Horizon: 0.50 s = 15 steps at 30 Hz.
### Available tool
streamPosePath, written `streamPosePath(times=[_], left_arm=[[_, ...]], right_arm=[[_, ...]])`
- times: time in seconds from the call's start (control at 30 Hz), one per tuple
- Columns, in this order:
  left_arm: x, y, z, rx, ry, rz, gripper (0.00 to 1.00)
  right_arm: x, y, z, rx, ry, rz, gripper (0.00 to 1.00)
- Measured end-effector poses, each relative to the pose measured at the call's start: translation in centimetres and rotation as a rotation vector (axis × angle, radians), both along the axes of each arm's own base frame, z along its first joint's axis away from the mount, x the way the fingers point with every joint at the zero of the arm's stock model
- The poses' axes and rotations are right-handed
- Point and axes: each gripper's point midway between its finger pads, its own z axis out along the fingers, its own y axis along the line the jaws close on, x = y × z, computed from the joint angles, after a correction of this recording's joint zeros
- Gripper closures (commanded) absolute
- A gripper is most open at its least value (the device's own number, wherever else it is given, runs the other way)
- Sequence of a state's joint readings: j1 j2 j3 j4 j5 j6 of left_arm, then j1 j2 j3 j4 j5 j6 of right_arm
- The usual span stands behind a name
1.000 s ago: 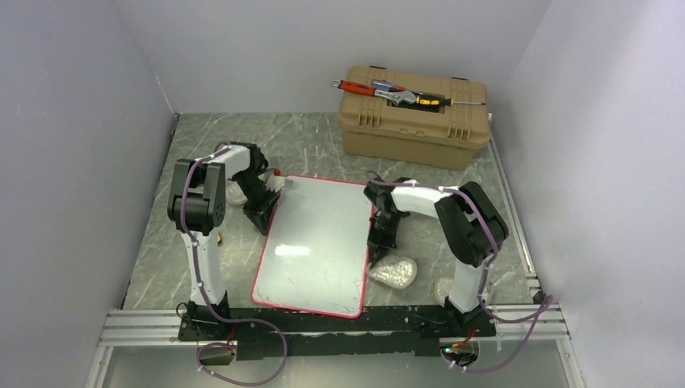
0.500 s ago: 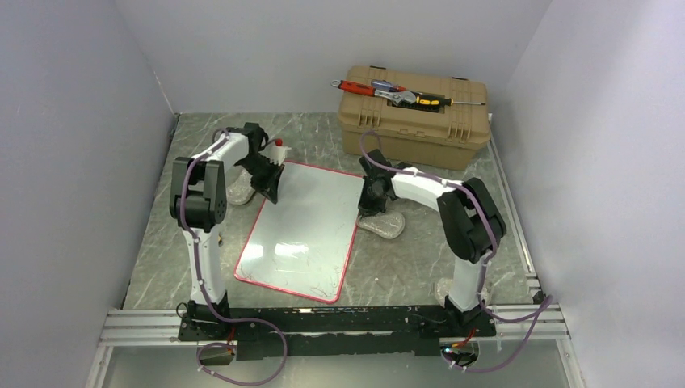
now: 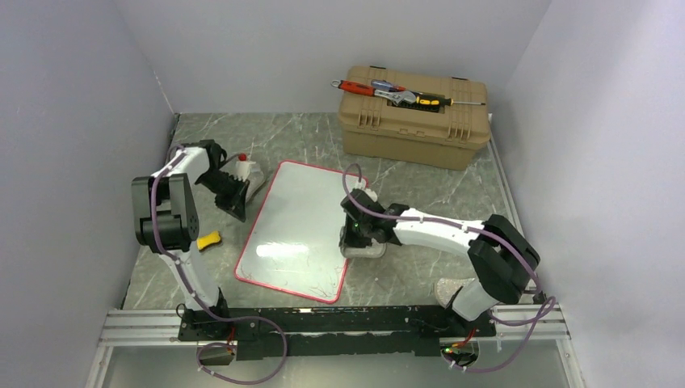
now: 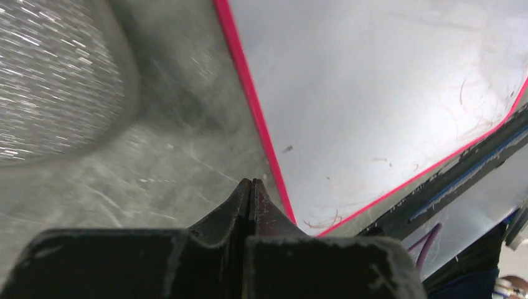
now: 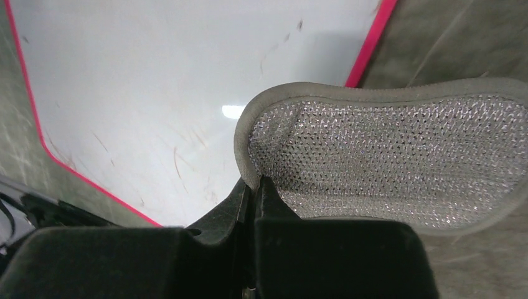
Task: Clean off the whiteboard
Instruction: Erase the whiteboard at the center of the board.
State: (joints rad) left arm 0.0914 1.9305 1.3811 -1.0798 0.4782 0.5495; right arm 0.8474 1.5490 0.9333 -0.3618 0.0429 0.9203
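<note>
The whiteboard (image 3: 297, 230) lies flat in the middle of the grey marbled worktop (image 3: 420, 182) in the top view, its long sides slanting from 1 to 7 o'clock, with a thin red rim all round. A tan toolbox (image 3: 416, 121) stands well apart at its 1 o'clock, with hand tools (image 3: 396, 93) on the lid. The left gripper (image 3: 234, 200) hangs over the worktop near the board's 10 o'clock corner, off the board. The right gripper (image 3: 360, 238) is at the board's 3 o'clock edge with a silvery mesh pad (image 3: 365, 250) beneath it. A small yellow object (image 3: 208, 240) lies at the board's 9 o'clock. In the left wrist view the left gripper (image 4: 250, 184) has its fingers pressed together with nothing between them, its tip over bare worktop just beside the red rim. The whiteboard (image 4: 386, 93) fills the view from 12 to 4 o'clock and bears thin pen marks (image 4: 324, 221) near its lower corner. A blurred second mesh pad (image 4: 56, 81) sits at 10 o'clock. In the right wrist view the right gripper (image 5: 255, 184) is pinched tight on the hemmed edge of the mesh pad (image 5: 386, 156). The pad spreads toward 3 o'clock and covers part of the board's rim. The whiteboard (image 5: 155, 81) lies from 9 to 12 o'clock, faintly streaked with pen marks (image 5: 180, 162).
</note>
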Motion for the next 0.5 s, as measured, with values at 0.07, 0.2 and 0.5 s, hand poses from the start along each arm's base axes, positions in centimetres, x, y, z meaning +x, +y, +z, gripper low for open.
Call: streamPosePath(times=[0.07,0.2,0.5], left_arm=[[-1.4,0.2,-0.2,0.013,0.001,-0.024,0.97],[-3.5,-0.1,-1.8,0.024,0.048,-0.059,0.96],[-4.4,-1.2,-3.3,0.083,0.068,-0.129,0.96]], right_arm=[[-2.0,0.8,-0.9,0.005,0.027,0.043,1.00],[-4.9,2.2,-2.2,0.033,0.076,0.122,1.00],[-9.4,3.7,-4.1,0.066,0.117,0.242,1.00]])
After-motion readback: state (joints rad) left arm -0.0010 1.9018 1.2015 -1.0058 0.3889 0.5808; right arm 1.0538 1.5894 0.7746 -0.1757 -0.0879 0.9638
